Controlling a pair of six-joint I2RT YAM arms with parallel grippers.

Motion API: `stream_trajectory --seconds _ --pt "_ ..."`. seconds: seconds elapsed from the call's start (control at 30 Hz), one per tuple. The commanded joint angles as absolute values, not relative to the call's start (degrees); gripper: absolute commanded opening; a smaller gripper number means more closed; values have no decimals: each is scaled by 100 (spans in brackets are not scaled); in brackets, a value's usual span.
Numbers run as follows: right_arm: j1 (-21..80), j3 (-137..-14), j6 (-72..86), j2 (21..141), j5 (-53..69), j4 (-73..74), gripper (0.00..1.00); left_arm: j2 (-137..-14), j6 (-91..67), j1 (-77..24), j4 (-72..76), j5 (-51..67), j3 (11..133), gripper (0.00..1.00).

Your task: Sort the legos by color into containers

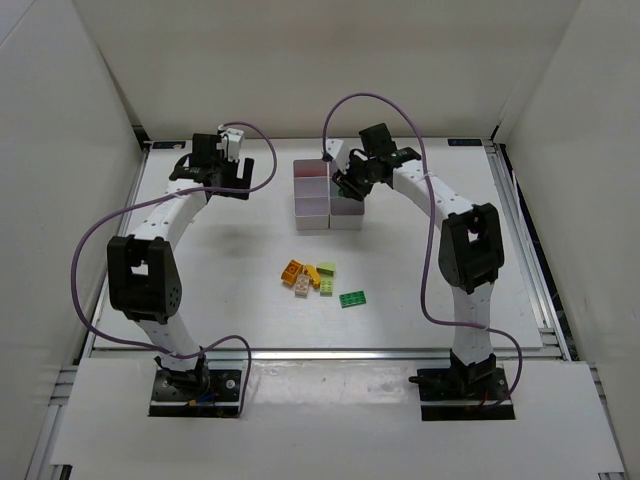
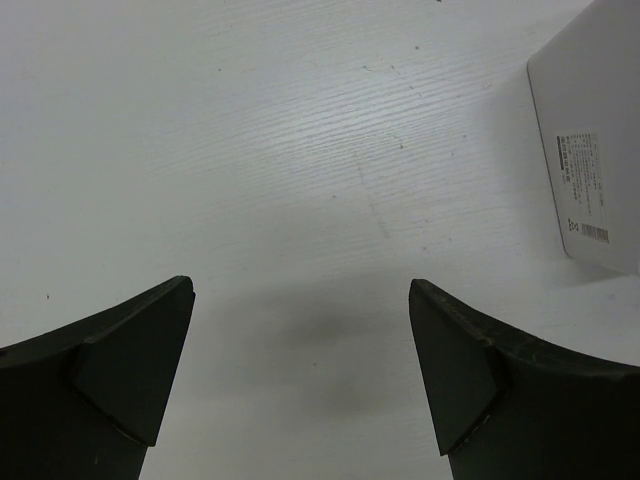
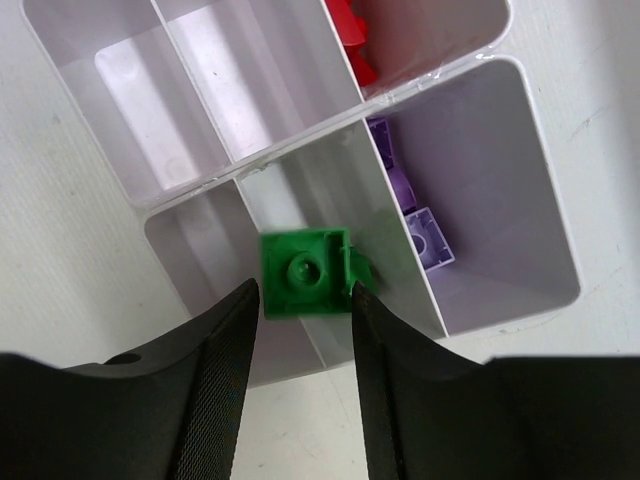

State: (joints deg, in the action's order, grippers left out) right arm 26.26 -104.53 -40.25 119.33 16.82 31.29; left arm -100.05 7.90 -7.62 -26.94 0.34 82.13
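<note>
My right gripper (image 3: 302,297) is opening to let go of a green lego (image 3: 305,270), seen from its underside, above the containers (image 3: 250,175), over the wall between two near bins. Purple legos (image 3: 428,238) lie in the bin to the right and red legos (image 3: 345,28) in the one beyond it. From above, the right gripper (image 1: 350,185) hovers over the containers (image 1: 312,207). On the table lie an orange lego (image 1: 292,269), a tan one (image 1: 302,285), a yellow one (image 1: 314,277), a lime one (image 1: 326,269) and a green plate (image 1: 352,298). My left gripper (image 1: 215,168) is open and empty over bare table (image 2: 300,300).
White walls close in the table at the back and both sides. A white labelled object (image 2: 590,150) lies at the right edge of the left wrist view. The loose legos sit in a cluster midway between the two arms.
</note>
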Motion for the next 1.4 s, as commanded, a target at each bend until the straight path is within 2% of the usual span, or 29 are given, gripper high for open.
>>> stream_trajectory --seconds 0.0,0.13,0.27,0.4,0.6,0.7,0.83,1.03,1.37 --pt "2619 -10661 -3990 11953 1547 2909 47 -9967 791 -782 -2646 97 8429 99" --pt "2610 -10653 -3929 11962 1512 2839 47 -9941 791 -782 -2646 97 8411 99" --pt "2610 -10626 -3920 11892 1424 2830 57 -9923 800 -782 -2646 97 8367 100" --pt "2593 -10293 -4034 11157 2009 3111 58 -9888 782 -782 -2646 123 8350 99" --pt "2891 -8457 -4789 9460 2985 3828 59 -9809 765 -791 -2646 219 8253 99" --pt "3137 -7965 -5474 9255 3312 4908 62 -9756 765 -791 -2646 307 8183 99" --pt "3506 -7051 -5547 8834 3288 4731 66 -9677 782 -791 -2628 360 8095 99" --pt "4069 -6286 -5458 8824 3112 4089 66 -9528 853 -791 -2646 396 7972 99" --pt "4350 -6178 -5036 9491 2268 3190 65 -9352 940 -791 -2646 325 7778 100"
